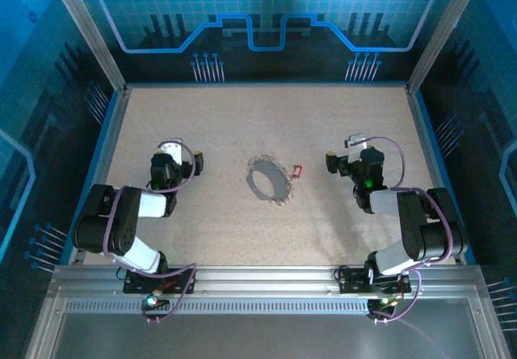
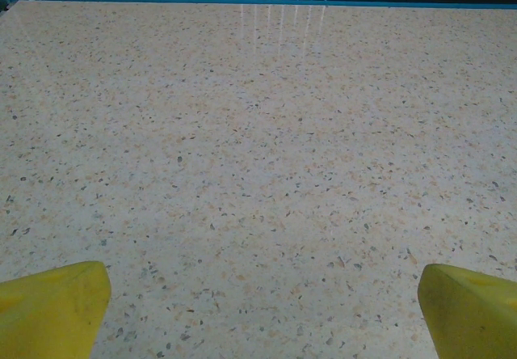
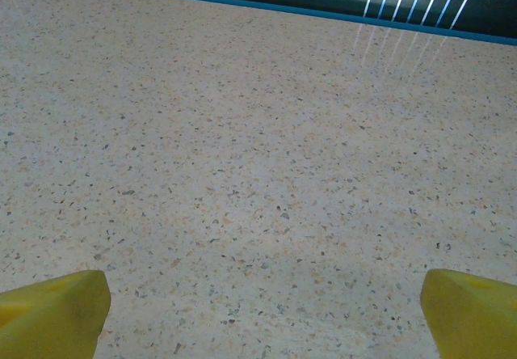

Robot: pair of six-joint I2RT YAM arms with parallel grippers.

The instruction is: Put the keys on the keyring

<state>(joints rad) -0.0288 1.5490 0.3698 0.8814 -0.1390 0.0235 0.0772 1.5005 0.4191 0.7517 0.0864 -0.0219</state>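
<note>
The keyring (image 1: 268,181), a broad grey band in a loop with small metallic bits at its near right, lies flat at the middle of the table. A tiny key with a red head (image 1: 296,171) rests just right of the loop, close to its rim. My left gripper (image 1: 179,157) hovers to the left of the loop, well apart from it. My right gripper (image 1: 353,157) sits to the right of the red key. In the left wrist view the gripper (image 2: 262,310) is open, its yellow fingertips (image 2: 52,306) wide apart over bare table. The right gripper (image 3: 262,314) stands open the same way, holding nothing.
The speckled beige table (image 1: 266,116) is bounded by a blue rim and dark walls with white pins (image 1: 208,68) at the back. A metal rail (image 1: 266,282) runs along the near edge by the arm bases.
</note>
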